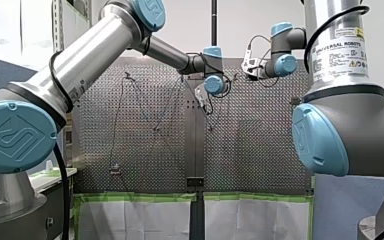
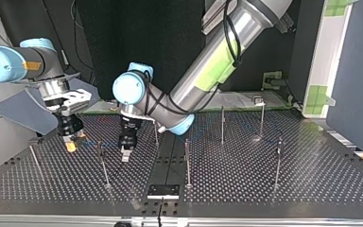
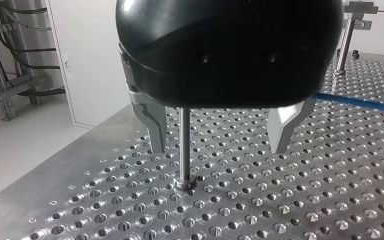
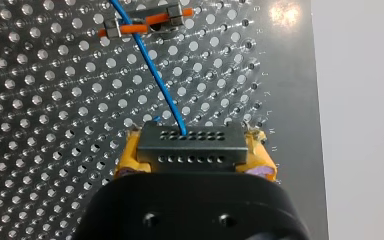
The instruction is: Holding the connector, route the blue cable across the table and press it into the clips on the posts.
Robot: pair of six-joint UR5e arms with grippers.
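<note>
My right gripper (image 4: 192, 150) has its yellow pads shut on a dark connector (image 4: 190, 142) with rows of small holes. The blue cable (image 4: 152, 75) runs from the connector ahead to a post clip (image 4: 145, 22) with an orange piece across it. In the top view my right gripper (image 2: 71, 142) hangs low at the left. My left gripper (image 2: 125, 153) is just beside it, near the middle. My left gripper (image 3: 219, 147) is black with metal fingers and stands open astride a thin metal post (image 3: 184, 145). The blue cable (image 3: 365, 103) passes beside it, untouched.
Several thin upright posts stand on the perforated table (image 2: 246, 189), among them one (image 2: 103, 165) next to my left gripper, one (image 2: 187, 163) at the middle and one (image 2: 278, 161) at the top view's right. A small black plate (image 2: 163, 190) lies at the near edge.
</note>
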